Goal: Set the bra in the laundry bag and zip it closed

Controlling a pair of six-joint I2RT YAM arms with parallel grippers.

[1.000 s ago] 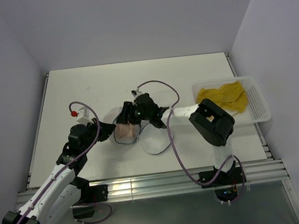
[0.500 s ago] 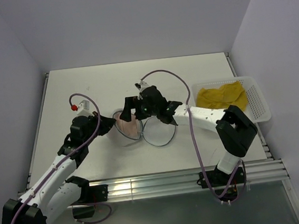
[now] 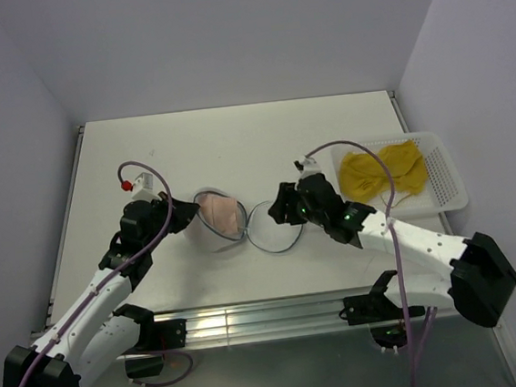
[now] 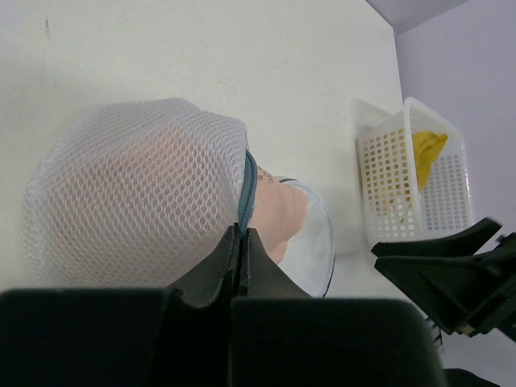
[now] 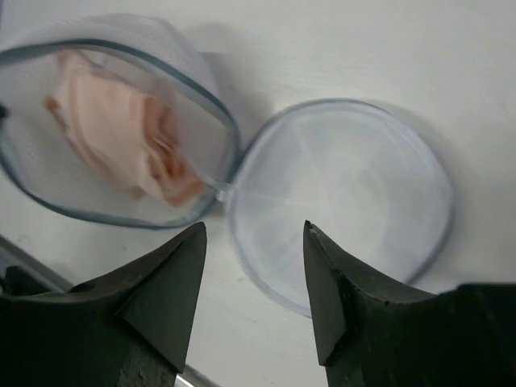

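Observation:
The laundry bag [image 3: 208, 224] lies open in mid-table, its white mesh dome [image 4: 137, 193] on its side. The pink bra [image 3: 221, 215] sits inside the dome [image 5: 121, 137]. The bag's flat round lid [image 3: 275, 228] rests on the table beside the dome, joined at the dark zip rim [image 4: 246, 181]. My left gripper [image 3: 190, 215] is shut on that rim at the dome's left edge [image 4: 239, 234]. My right gripper [image 3: 276, 212] hovers open over the lid's right edge, with nothing between its fingers.
A white lattice basket [image 3: 449, 184] holding yellow cloth [image 3: 384, 168] stands at the table's right edge and also shows in the left wrist view [image 4: 395, 161]. Purple cables loop over both arms. Walls enclose the table at back and sides.
My right gripper has let go and drawn back to the right, out of the bag, leaving the bra inside. The lid now lies flat. My left gripper has kept its hold.

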